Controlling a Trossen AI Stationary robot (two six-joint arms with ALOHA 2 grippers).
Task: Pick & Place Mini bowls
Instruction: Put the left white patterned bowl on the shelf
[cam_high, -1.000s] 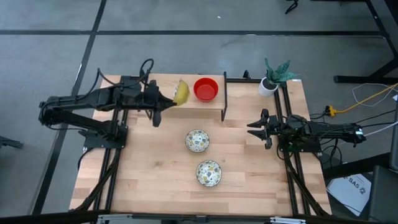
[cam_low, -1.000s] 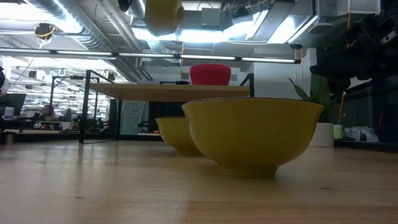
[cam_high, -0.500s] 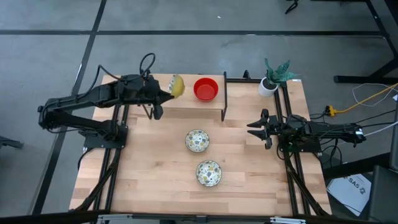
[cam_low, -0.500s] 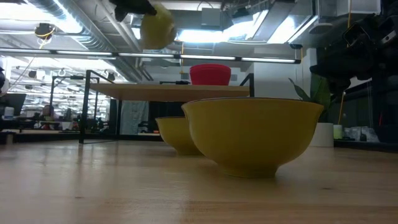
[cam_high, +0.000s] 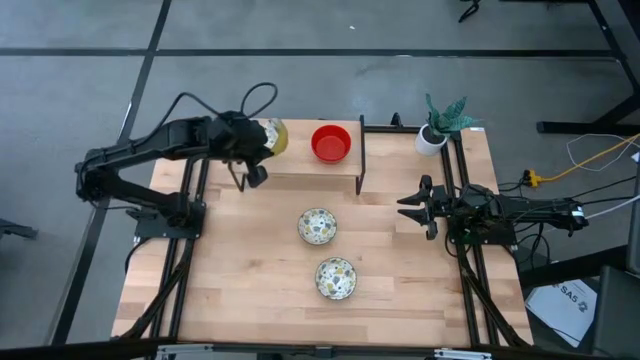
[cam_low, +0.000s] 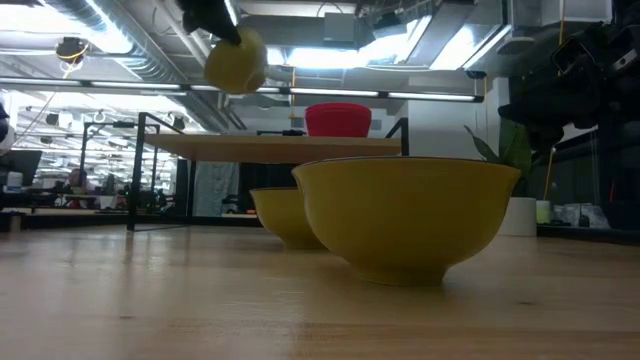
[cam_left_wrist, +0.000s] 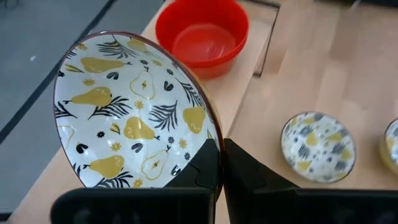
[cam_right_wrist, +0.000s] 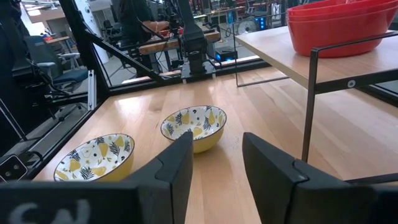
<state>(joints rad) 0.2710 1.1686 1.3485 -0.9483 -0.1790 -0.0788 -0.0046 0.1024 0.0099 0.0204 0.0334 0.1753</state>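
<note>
While pinched on its rim | patterned bowl (cam_left_wrist: 127, 115) tilted | left end effector (cam_left_wrist: 221, 158)

Patterned bowl (cam_left_wrist: 134, 115) in my left gripper (cam_left_wrist: 221, 165): lower rim hidden behind my fingers. Red bowls (cam_right_wrist: 339, 25): cut by frame edge; stack count unclear.

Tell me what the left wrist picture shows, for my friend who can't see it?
The left claw is shut on the rim of a tilted white bowl with yellow pears and dark leaves painted inside. Past it, red bowls sit on a raised wooden shelf, and another pear-patterned bowl rests on the table.
</note>
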